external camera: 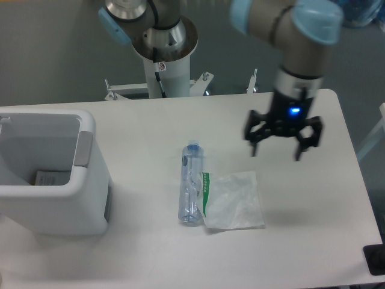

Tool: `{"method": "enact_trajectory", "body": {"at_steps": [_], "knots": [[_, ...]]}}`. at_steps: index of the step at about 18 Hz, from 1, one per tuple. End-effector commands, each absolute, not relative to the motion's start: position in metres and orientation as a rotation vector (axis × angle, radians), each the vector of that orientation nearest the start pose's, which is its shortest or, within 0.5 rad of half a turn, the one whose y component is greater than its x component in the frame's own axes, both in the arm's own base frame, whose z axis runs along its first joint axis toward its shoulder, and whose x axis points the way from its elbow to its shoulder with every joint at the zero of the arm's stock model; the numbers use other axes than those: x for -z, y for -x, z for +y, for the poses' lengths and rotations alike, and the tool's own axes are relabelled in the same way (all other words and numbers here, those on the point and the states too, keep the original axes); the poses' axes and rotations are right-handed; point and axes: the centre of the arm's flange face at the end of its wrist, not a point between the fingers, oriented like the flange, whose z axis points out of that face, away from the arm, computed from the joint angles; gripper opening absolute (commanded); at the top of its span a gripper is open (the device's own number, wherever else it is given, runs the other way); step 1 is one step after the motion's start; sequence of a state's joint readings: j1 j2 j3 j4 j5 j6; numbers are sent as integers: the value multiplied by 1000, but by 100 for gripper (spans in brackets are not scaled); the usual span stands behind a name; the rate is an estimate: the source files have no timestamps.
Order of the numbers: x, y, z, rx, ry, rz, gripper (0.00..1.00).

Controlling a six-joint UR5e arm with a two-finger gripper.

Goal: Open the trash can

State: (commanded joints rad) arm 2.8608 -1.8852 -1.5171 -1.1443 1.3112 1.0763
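The trash can (84, 198) is a large white boxy bin at the left edge of the table. Its top stands open and I can see down into the hollow inside, where a small white item lies at the bottom. A grey rectangular tab (83, 148) sits on its right rim. My gripper (276, 151) hangs over the right part of the table, far from the bin, fingers spread open with nothing between them.
A clear plastic bottle (190, 191) with a blue cap lies mid-table. A clear plastic bag (234, 201) with a green stripe lies against its right side. The arm's white base post (168, 72) stands behind the table's far edge.
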Motion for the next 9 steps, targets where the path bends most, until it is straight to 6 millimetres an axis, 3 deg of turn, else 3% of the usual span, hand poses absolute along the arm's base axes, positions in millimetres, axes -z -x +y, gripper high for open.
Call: {"method": "enact_trajectory", "body": {"at_steps": [4, 9], "knots": [[-364, 567, 314, -166, 3014, 145, 100], [-345, 568, 314, -132, 3028, 304, 100]]}}
